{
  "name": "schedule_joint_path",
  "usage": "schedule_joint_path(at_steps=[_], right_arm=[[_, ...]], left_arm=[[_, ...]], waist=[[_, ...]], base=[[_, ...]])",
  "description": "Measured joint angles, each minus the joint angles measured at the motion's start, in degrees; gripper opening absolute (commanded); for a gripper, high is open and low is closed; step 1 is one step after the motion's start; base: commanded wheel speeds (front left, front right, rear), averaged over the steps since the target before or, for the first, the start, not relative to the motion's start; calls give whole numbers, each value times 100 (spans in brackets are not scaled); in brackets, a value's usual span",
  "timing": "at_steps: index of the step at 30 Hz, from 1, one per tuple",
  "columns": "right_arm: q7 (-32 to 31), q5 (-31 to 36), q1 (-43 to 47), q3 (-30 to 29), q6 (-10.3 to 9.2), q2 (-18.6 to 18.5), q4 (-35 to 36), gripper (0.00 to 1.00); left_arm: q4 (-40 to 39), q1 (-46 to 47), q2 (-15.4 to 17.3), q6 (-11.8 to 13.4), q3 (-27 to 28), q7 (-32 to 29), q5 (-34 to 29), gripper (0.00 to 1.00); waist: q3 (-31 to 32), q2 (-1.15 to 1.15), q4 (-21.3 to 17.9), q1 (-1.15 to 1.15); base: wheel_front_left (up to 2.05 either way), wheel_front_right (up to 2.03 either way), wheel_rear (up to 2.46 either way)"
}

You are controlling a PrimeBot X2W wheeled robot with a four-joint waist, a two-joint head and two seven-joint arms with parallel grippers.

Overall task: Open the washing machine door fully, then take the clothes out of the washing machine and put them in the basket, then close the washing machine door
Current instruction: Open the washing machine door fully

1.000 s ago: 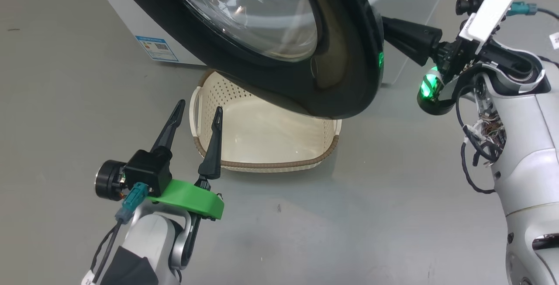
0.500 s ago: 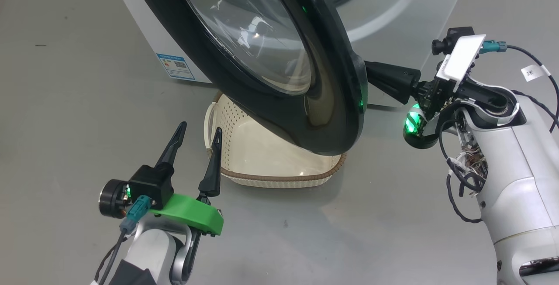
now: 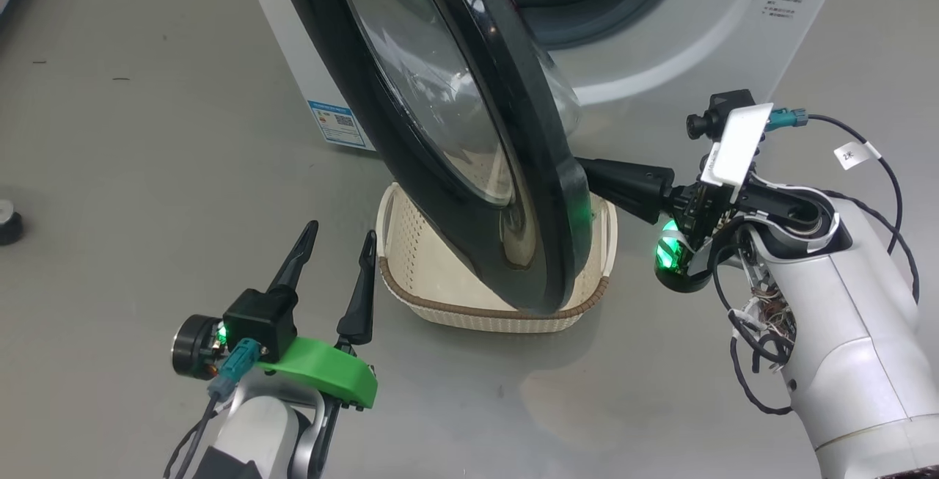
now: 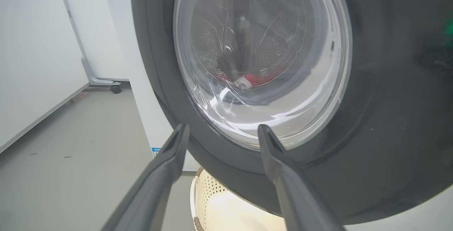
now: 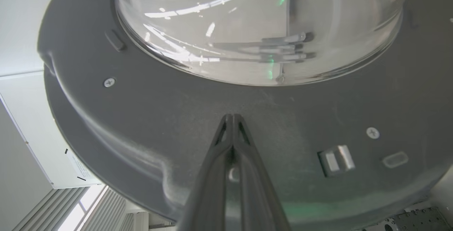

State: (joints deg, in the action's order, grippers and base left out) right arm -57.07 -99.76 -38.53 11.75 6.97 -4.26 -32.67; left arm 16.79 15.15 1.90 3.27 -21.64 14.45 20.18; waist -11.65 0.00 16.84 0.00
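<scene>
Pinched together and empty, the right end effector [image 5: 233,117] is set against the washing machine door [image 5: 141,117], its inner face dead ahead.

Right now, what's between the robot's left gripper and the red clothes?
The door stands between them. In the left wrist view, the open left gripper points at its glass, and the clothes show through it.
</scene>
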Motion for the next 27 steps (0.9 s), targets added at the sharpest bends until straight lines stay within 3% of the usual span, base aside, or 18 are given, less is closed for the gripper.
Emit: schedule_joint_path(at_steps=[27], right_arm=[[100, -579, 644, 975, 0, 27, 705, 0]], left_arm=[[124, -118, 1, 48, -115, 0, 198, 100]], waist=[[280, 0, 888, 0]], base=[[0, 0, 0]])
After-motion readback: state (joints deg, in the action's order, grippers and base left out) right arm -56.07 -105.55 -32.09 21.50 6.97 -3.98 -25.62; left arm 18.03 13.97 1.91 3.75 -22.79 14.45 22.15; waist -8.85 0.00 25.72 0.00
